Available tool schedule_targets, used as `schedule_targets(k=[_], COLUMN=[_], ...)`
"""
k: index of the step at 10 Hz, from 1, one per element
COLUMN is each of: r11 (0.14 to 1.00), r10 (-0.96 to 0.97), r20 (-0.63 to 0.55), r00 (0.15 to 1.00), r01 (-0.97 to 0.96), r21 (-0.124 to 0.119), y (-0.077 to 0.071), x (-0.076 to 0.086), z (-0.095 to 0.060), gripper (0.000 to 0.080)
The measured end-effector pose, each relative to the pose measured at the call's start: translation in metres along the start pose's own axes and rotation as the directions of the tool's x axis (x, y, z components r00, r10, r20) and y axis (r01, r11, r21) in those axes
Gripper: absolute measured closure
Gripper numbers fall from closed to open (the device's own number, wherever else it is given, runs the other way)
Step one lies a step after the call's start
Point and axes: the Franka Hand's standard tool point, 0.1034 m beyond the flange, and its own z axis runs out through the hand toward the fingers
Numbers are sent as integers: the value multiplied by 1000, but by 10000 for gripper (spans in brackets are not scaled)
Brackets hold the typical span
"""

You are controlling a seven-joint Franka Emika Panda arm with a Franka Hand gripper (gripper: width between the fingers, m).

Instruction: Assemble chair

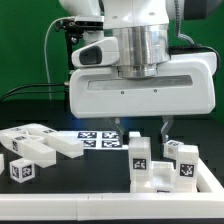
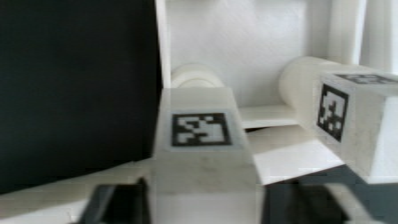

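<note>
loose chair parts (image 1: 30, 150): white tagged blocks and bars, lying flat, lower left | chair slab (image 1: 160, 184): white, lower right | tagged posts (image 1: 140, 156): two, upright on it

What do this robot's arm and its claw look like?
The arm is glossy white with a silvery-grey cylindrical wrist section. Its wide, white, box-shaped claw ends in two thin dark fingers.

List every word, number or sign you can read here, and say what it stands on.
No words, letters or numbers can be read anywhere.
The only signs are square black-and-white tags, patterns rather than text, on the chair parts and the marker board.
</note>
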Motion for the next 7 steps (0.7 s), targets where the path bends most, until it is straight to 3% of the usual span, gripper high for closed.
schedule_targets(k=[1,4,5,7], r11=[994,921,864,688], r10=[106,390,504,726], r20=[0,-13,-29,-66], r00=[994,921,863,685], r01=[-106,-390,-504,-723], r21=[1,5,16,64], y=[0,-5,-10,-15], x=[0,1,2,3], z=[0,1,2,2], gripper=[522,521,521,521])
